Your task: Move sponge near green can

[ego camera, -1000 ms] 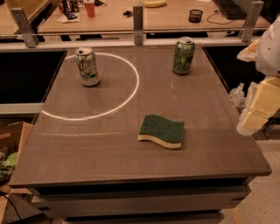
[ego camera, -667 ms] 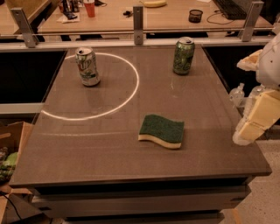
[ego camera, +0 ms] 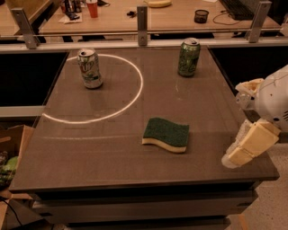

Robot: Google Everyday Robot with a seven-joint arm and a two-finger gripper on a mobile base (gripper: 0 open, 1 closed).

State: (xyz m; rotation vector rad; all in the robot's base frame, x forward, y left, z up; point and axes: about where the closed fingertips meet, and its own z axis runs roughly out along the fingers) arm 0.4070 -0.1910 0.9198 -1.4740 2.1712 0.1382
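Observation:
The sponge [ego camera: 166, 134], dark green on top with pale yellow foam below, lies flat on the table a little right of the middle. The green can [ego camera: 189, 57], dark mottled green with a silver top, stands upright at the far right of the table. My gripper [ego camera: 246, 148] hangs at the table's right front edge, to the right of the sponge and apart from it. It touches nothing.
A white and silver can with green lettering [ego camera: 90, 68] stands at the far left, inside a bright ring of light [ego camera: 135, 90]. The grey table [ego camera: 112, 148] ends just under the gripper. A railing and a cluttered desk [ego camera: 144, 13] run behind.
The gripper has moved left and slightly down, from beyond the table's right edge to over its right front corner. The sponge and both cans have not moved.

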